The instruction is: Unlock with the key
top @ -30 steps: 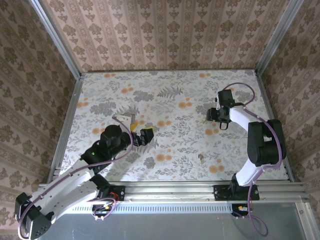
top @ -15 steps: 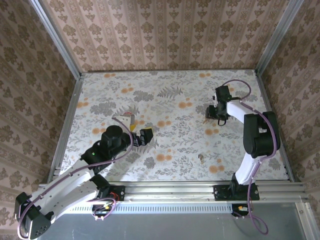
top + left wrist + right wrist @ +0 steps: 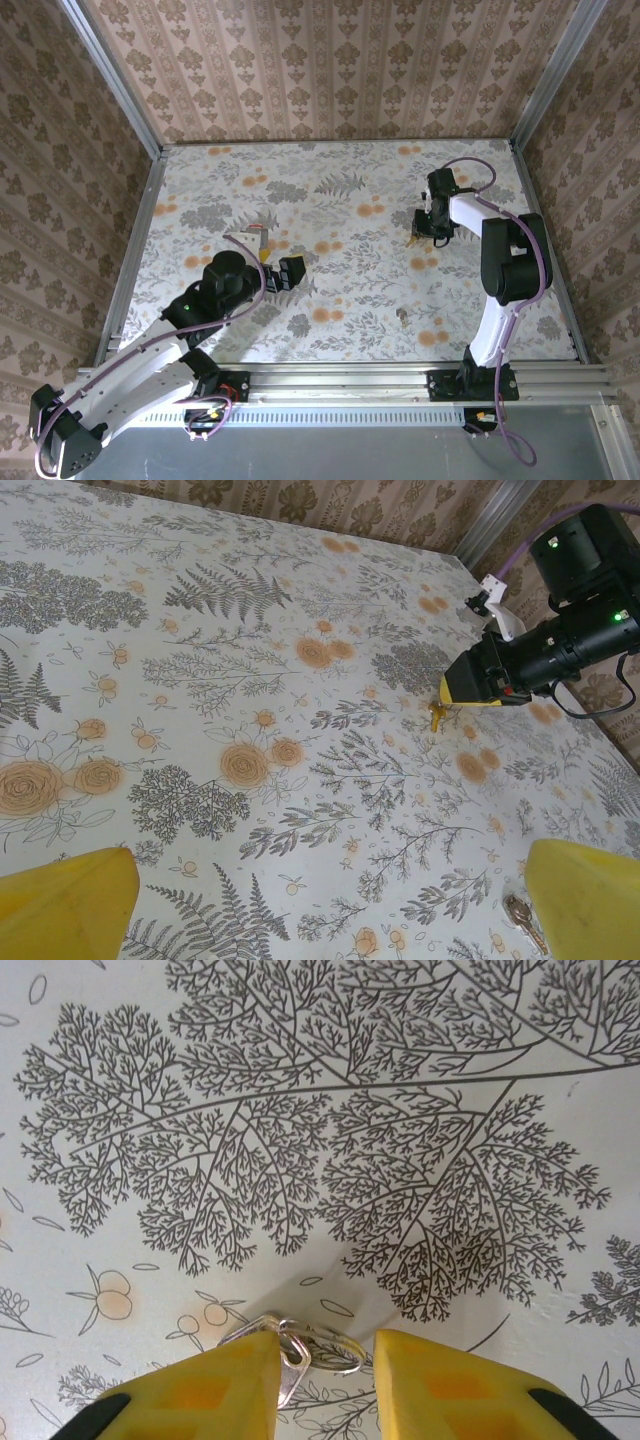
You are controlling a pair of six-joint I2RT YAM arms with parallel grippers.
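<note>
The key (image 3: 290,1362) is being straddled by the right gripper (image 3: 325,1348), fingers (image 3: 200,1392) narrowly apart; the left gripper (image 3: 330,885) is being held spread wide

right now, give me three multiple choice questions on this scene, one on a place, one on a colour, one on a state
1. Over which part of the table is the right gripper?
A. right half
B. left half
C. past the front rail

2. What colour are the fingers?
A. red
B. yellow
C. blue

3. How is the left gripper?
A. shut on a padlock
B. wide open, empty
C. shut on a key

Answers:
1 A, the top view puts it right of the middle.
2 B, both wrist views show yellow.
3 B, only patterned cloth lies between its spread fingers.
</note>
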